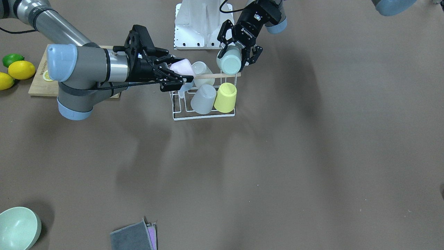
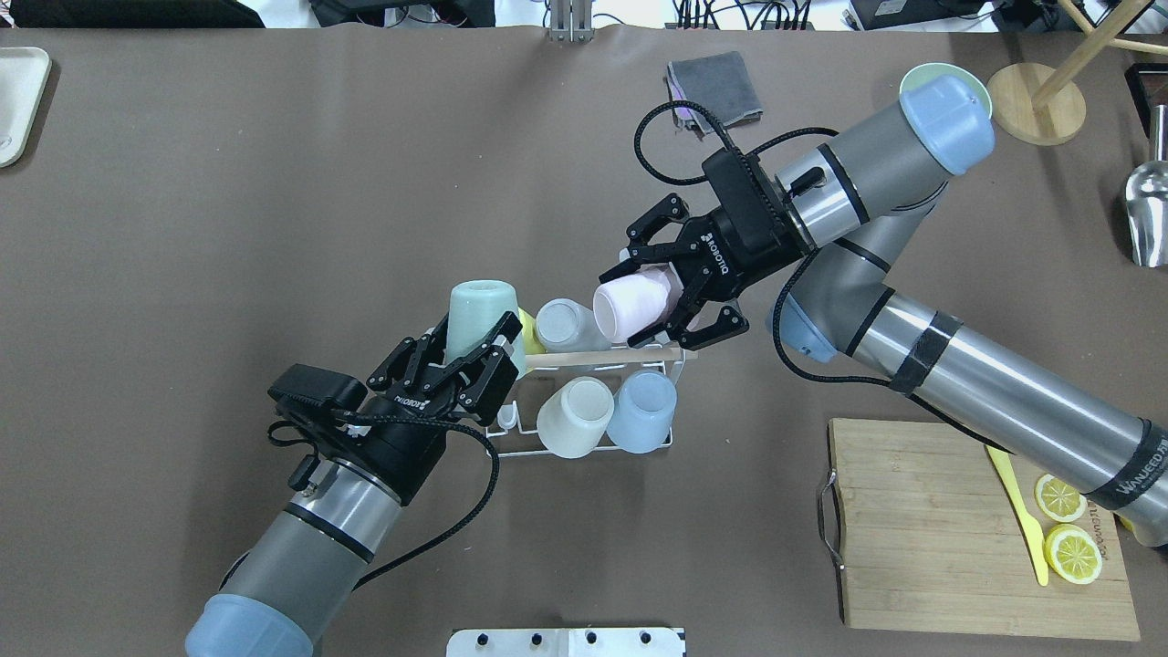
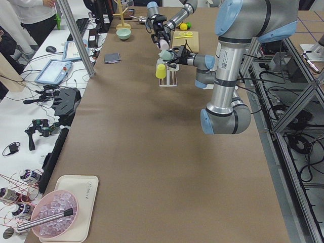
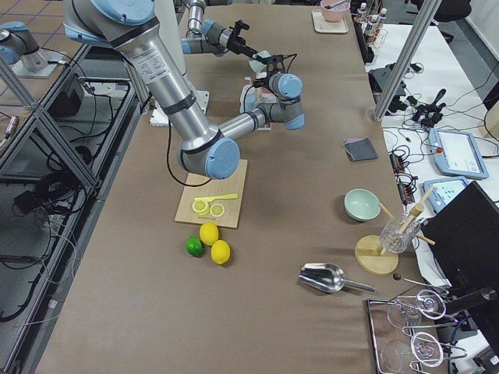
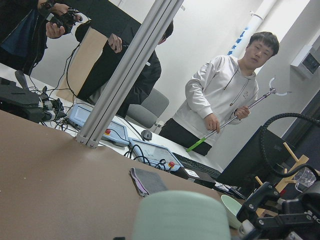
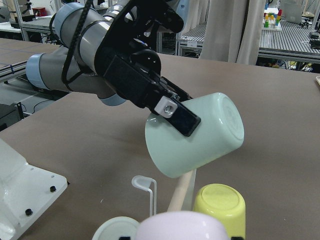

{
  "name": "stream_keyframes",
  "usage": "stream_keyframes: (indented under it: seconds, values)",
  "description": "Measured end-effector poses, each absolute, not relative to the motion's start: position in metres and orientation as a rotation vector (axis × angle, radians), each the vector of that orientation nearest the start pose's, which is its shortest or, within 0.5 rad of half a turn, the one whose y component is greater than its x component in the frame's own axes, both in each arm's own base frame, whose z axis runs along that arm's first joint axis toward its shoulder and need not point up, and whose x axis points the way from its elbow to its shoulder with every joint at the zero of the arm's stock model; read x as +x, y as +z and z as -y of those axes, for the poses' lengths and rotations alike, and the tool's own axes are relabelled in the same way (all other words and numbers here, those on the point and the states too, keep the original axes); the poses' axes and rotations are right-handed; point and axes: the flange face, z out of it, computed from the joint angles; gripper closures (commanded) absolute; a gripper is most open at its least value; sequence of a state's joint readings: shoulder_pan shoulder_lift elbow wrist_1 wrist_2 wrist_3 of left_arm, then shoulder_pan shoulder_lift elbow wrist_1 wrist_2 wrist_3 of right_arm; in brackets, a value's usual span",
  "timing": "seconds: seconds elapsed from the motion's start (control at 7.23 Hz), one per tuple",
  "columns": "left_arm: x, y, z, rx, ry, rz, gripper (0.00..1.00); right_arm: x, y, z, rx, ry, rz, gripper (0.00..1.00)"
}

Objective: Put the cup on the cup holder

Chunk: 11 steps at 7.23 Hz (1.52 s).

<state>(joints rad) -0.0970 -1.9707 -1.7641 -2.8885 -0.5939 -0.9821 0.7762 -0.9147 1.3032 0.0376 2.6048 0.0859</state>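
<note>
The mint cup (image 2: 482,310) is held tilted in the left gripper (image 2: 476,349) over one end of the cup holder (image 2: 584,451); the pink cup (image 2: 630,306) is clamped in the right gripper (image 2: 653,307) near the other.

ROBOTIQ, white on the black body of the left gripper (image 2: 481,345), just left of the cup holder (image 2: 584,359); again on the right gripper (image 2: 643,306), beyond it. Lettering beginning WANJEED on a black band (image 2: 1136,465), far right of it.

Six cups (image 2: 575,415) were counted: one mint cup (image 2: 482,310) in the left fingers (image 6: 180,117), one pink cup (image 2: 634,306) in the right fingers (image 1: 171,82), four on the single cup holder (image 2: 602,359) between both. Far from the fingers lay two lemons (image 1: 21,69), one lime (image 1: 13,59), two lemon slices (image 2: 1058,497), one bowl (image 1: 17,227).
</note>
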Motion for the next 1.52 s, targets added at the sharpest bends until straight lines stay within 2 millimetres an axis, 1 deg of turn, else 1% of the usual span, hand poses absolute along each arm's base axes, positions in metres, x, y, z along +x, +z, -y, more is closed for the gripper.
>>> stream_keyframes:
  seconds: [0.14,0.42,1.11,1.52]
  values:
    - [0.489,0.225,0.262,1.16,-0.582,-1.361,0.61,-0.412,0.238,0.475,1.452,-1.464,1.474,0.78]
    - [0.495,0.231,0.259,1.16,-0.581,-1.35,0.61,-0.416,0.237,0.474,1.443,-1.457,1.484,0.78]
    - [0.501,0.231,0.252,1.149,-0.578,-1.357,0.6,-0.445,0.223,0.468,1.427,-1.468,1.516,0.78]
    - [0.505,0.232,0.246,1.14,-0.575,-1.357,0.59,-0.454,0.22,0.462,1.42,-1.477,1.531,0.78]
